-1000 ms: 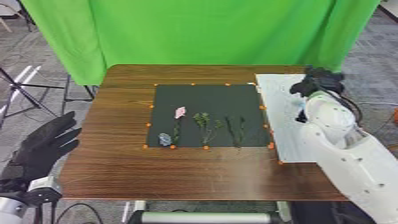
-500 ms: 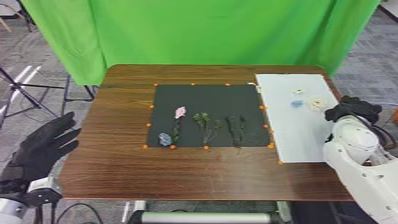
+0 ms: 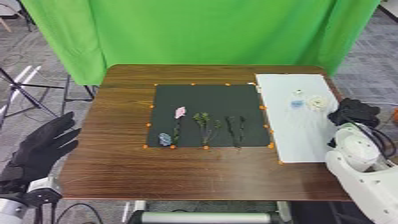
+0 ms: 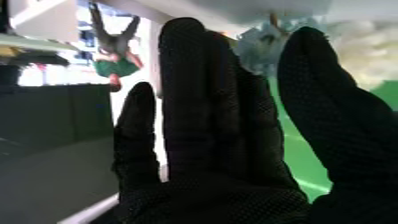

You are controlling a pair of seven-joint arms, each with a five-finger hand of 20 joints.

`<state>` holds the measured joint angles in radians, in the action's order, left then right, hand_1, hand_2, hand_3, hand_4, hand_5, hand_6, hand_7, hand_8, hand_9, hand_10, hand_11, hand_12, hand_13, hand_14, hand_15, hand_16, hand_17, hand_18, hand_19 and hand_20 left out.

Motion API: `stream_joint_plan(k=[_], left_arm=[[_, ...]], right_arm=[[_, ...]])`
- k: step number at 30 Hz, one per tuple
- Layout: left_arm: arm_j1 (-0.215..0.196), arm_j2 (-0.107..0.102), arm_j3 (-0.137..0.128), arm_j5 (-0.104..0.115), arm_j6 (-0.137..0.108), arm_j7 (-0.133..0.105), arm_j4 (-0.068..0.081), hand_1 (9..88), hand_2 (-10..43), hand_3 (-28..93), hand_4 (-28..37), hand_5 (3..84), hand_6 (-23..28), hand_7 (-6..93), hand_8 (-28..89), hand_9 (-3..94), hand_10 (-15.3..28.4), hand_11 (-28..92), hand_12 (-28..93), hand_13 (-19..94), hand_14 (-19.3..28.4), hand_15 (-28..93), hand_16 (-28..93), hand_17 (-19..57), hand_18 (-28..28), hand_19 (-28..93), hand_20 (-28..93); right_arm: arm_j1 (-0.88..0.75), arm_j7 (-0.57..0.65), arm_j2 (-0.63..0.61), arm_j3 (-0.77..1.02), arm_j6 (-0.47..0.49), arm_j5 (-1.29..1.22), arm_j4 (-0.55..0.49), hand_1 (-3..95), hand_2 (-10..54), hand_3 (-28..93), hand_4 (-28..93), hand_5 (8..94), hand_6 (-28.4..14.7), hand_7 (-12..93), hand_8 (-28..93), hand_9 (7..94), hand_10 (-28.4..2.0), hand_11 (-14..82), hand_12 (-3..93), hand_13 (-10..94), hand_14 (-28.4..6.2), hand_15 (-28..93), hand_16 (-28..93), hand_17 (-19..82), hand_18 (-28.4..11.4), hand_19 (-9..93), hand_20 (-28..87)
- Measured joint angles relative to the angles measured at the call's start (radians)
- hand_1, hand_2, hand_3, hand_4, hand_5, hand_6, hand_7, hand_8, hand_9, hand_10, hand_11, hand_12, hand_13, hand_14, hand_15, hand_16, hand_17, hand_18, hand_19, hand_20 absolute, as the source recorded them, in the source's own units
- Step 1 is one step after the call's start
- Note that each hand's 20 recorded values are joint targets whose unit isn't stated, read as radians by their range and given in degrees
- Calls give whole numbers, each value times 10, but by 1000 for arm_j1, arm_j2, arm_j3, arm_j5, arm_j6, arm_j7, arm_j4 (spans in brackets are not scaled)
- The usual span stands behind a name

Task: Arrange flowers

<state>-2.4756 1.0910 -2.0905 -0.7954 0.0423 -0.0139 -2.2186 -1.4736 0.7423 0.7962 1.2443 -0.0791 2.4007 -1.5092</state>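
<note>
My right hand (image 3: 355, 111) is just beyond the white board's right edge, its fingers straight and holding nothing. In the right wrist view, the right hand (image 4: 200, 130) is open, with a pale blue flower (image 4: 259, 47) and a cream flower (image 4: 357, 47) behind it. On the white board (image 3: 298, 135) lie a blue flower (image 3: 297, 104), a cream flower (image 3: 316, 103) and a small whitish flower (image 3: 298, 92). The black mat (image 3: 209, 95) holds a pink flower (image 3: 180, 112), a grey-blue flower (image 3: 164, 138), a green sprig (image 3: 202, 119) and dark stems (image 3: 235, 131). My left hand (image 3: 40, 147) is open beside the table.
Orange markers line the mat's edges, and the board adjoins its right side. Bare brown tabletop (image 3: 178, 175) lies in front of the mat. A green curtain (image 3: 213, 35) hangs behind the table, and a tripod (image 3: 27, 92) stands at the left.
My right hand has moved from above the far part of the white board toward the right and nearer, uncovering the flowers there. The left hand has stayed still.
</note>
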Motion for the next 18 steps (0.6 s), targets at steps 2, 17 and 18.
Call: stream_joint_plan(k=[2,17,18], left_arm=[[0,0,0,0,0,0,0,246,-18,699,-263,265,20,187,-99,202,98,148,179,152,126,217,52,-105,172,358,97],[0,-2,0,0,0,1,0,249,-18,698,-264,265,20,187,-99,202,98,150,179,152,125,219,52,-104,172,358,97],[0,-2,0,0,0,1,0,249,-18,698,-264,265,20,187,-99,202,98,150,178,152,125,219,52,-104,172,358,97]], right_arm=[[-4,-20,0,0,-11,3,-2,391,-95,861,-283,477,29,335,-186,608,-83,247,229,644,-13,382,325,161,-194,728,463],[-11,-35,8,7,116,-21,-47,348,-95,883,-283,448,17,325,-176,553,-106,239,219,622,-37,431,243,149,-201,720,481],[-14,-34,8,7,116,-21,-52,344,-95,883,-283,444,14,321,-176,545,-108,238,220,617,-40,437,235,147,-203,719,482]])
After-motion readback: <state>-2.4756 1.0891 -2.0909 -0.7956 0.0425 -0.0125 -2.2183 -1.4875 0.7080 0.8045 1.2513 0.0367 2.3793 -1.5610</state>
